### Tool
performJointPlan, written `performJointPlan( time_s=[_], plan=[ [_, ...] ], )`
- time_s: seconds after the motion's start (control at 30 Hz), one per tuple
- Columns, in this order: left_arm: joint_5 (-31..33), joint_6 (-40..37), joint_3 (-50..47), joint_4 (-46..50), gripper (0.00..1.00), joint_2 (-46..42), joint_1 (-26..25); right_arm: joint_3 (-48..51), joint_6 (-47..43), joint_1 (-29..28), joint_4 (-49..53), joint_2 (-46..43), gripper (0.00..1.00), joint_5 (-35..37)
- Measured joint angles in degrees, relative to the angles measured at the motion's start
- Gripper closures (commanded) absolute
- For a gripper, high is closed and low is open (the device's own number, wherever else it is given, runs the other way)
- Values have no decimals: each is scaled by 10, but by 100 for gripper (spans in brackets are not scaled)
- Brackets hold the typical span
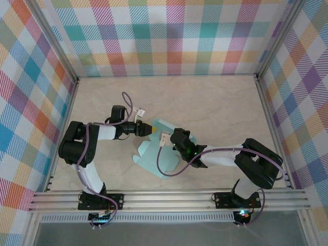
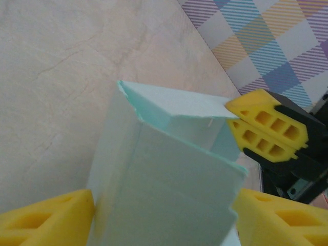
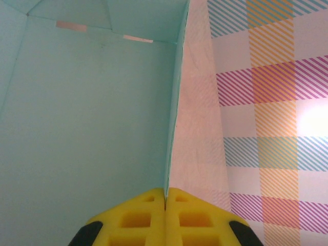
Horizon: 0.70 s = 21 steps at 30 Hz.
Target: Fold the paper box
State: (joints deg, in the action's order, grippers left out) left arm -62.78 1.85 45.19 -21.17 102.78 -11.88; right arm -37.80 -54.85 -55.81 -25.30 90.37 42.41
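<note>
The paper box (image 1: 154, 159) is pale mint-green card, partly folded, lying mid-table with flaps spread toward the near edge. My left gripper (image 1: 148, 129) comes in from the left at the raised part. In the left wrist view a folded section of the paper box (image 2: 169, 174) stands in the gap between my yellow fingers (image 2: 51, 218), but the left gripper (image 2: 164, 218) is still closing and doesn't hold it yet. My right gripper (image 1: 175, 139) is pinched on the thin edge of a wall; the card (image 3: 87, 113) runs straight into the right gripper (image 3: 165, 193). From the left wrist, the right gripper (image 2: 233, 117) shows clamped on a flap's corner.
Plaid walls (image 1: 169, 36) close off the back and both sides. Aluminium rails (image 1: 169, 197) run along the near edge by the arm bases. A purple cable (image 1: 169, 166) loops over the box's near flaps. Beige tabletop (image 1: 220, 107) stretches behind and right of the box.
</note>
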Motion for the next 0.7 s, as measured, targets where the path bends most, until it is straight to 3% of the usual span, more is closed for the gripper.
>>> performJointPlan(
  time_s=[0.17,0.4,0.7],
  plan=[
    [3,-2,-19,0,29,-24,0,0,0,0,1,2,100,2],
    [9,1,-38,-1,43,-32,0,0,0,3,1,7,100,4],
    [16,2,-38,-2,48,-30,0,0,0,3,1,6,100,4]
  ],
)
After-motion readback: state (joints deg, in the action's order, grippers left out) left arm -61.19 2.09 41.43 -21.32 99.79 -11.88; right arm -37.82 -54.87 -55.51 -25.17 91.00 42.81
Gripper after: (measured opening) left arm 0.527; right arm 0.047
